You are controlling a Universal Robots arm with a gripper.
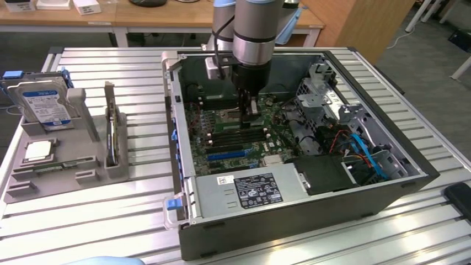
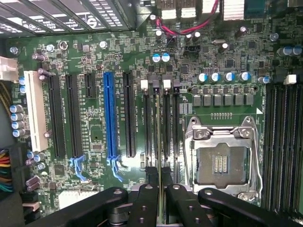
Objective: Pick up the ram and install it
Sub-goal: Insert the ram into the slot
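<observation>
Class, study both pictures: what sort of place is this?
Probably a robotics lab practising computer assembly: the fingers of a robot arm grip the ram inside an open computer case, a parts holder carries a hard drive, and wooden desks stand behind.

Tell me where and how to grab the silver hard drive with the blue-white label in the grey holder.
Grip the silver hard drive with the blue-white label near its top edge, bringing the tool straight down. It stands almost upright in the grey plastic holder, which hides its lower end, so the top is likely the only free part.
</observation>
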